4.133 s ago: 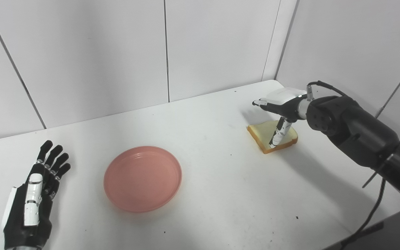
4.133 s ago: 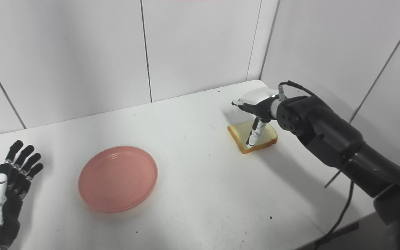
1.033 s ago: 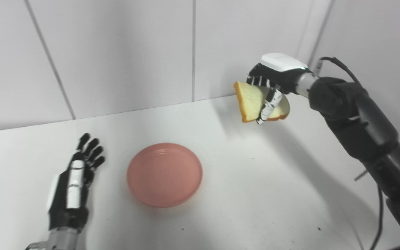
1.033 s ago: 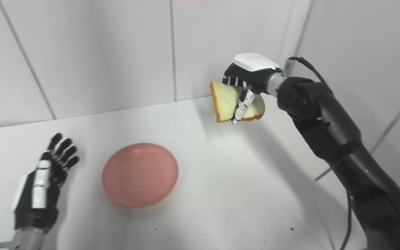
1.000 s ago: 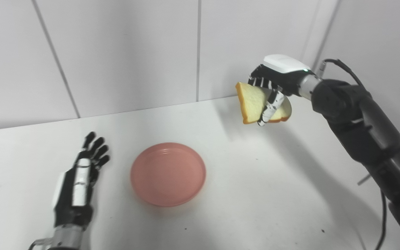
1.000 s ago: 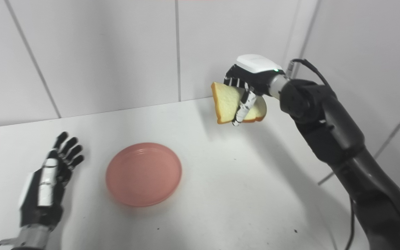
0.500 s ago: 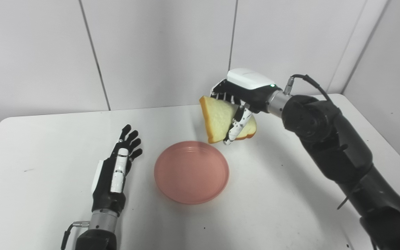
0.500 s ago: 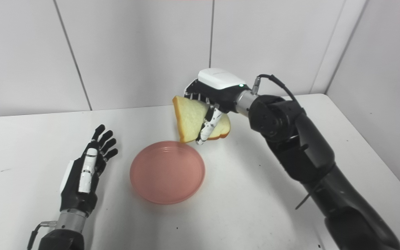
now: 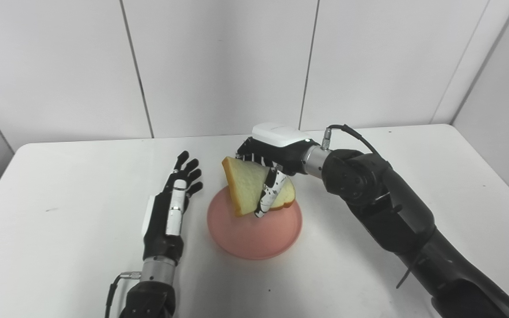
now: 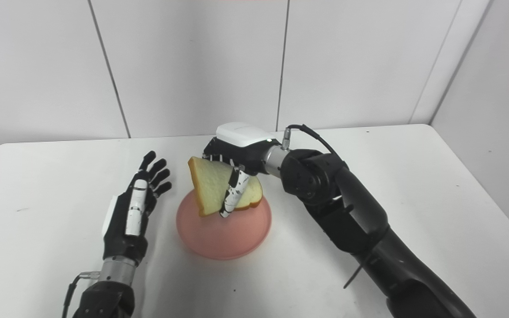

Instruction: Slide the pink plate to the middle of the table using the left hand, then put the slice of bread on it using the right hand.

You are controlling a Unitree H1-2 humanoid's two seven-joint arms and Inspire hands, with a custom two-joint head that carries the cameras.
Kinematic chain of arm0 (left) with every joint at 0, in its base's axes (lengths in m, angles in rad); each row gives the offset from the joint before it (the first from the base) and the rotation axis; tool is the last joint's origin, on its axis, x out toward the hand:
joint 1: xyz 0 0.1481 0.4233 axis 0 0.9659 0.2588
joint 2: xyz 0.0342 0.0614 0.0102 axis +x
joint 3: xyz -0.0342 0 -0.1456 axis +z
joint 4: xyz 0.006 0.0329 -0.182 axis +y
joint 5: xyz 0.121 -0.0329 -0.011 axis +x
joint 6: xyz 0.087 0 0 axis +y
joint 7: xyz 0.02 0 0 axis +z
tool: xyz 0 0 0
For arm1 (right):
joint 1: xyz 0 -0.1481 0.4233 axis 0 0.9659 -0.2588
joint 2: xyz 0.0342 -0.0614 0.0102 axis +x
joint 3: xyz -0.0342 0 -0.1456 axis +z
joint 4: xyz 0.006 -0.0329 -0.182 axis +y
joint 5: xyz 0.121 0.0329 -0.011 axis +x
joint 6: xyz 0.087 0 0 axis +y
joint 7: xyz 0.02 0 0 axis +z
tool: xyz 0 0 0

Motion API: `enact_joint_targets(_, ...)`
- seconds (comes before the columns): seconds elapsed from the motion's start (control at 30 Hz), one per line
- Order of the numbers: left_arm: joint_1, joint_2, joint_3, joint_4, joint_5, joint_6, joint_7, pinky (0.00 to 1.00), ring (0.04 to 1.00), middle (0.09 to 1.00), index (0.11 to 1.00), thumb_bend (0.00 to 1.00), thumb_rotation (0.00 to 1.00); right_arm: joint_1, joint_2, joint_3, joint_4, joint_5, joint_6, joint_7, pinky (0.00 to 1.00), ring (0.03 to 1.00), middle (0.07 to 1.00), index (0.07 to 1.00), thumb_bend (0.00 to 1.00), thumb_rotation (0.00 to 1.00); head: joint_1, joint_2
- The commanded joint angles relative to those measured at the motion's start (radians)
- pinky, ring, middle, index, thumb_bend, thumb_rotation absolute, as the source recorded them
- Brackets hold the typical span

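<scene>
- Pink plate [image 9: 254,232]: landmark item. Rests flat on the white bench [image 9: 60,185], near its middle. Judged: sliding step complete.
- Slice of bread [image 9: 248,190]: above the plate's far half, tilted steeply on edge, lower corner close over the plate; contact cannot be told. Pale crumb, tan crust.
- Right hand [image 9: 268,165]: above the plate's far rim, pinching the bread between the thumb on its near face and the fingers [image 10: 219,157] curled behind its top edge. White housing on the back of the hand.
- Left hand [image 9: 170,207]: just beside the plate's left rim, not touching it. Held thumb-up, palm towards the plate, fingers spread, holding nothing.
- Step in hand, judged: placing the bread on the plate.
- Next move, judged: lower and level the slice over the plate's centre, then part thumb and fingers so it drops flat; a release at this tilt may leave it leaning on the rim or tipping off.
</scene>
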Motion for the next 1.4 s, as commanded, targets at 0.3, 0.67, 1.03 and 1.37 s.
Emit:
enact_joint_targets(0.3, -0.05, -0.002, -0.015, -0.038, 0.019, 0.026, 0.002, 0.85, 0.894, 0.912, 0.912, 0.4, 1.0, -0.006, -0.001, 0.024, 0.037, 0.002, -0.089, -0.014, 0.4, 0.398, 0.492, 0.509, 0.52, 0.0, 0.01, 0.016)
enact_joint_targets(0.67, -0.055, -0.01, -0.016, -0.049, 0.027, 0.035, 0.01, 0.85, 0.896, 0.907, 0.907, 0.4, 1.0, 0.007, 0.008, 0.056, 0.082, -0.075, -0.102, -0.041, 0.39, 0.403, 0.511, 0.496, 0.52, 0.0, 0.016, 0.03)
enact_joint_targets(1.03, -0.054, -0.023, -0.017, -0.046, 0.038, 0.035, 0.021, 0.83, 0.882, 0.902, 0.9, 0.4, 1.0, 0.027, 0.016, 0.059, 0.102, -0.112, -0.114, -0.076, 0.43, 0.417, 0.527, 0.484, 0.52, 0.0, 0.025, 0.027)
enact_joint_targets(1.37, -0.058, -0.013, -0.02, -0.051, 0.034, 0.039, 0.01, 0.85, 0.894, 0.909, 0.906, 0.4, 1.0, 0.036, 0.015, 0.053, 0.108, -0.147, -0.167, -0.157, 0.42, 0.498, 0.476, 0.612, 0.55, 0.0, 0.034, 0.039)
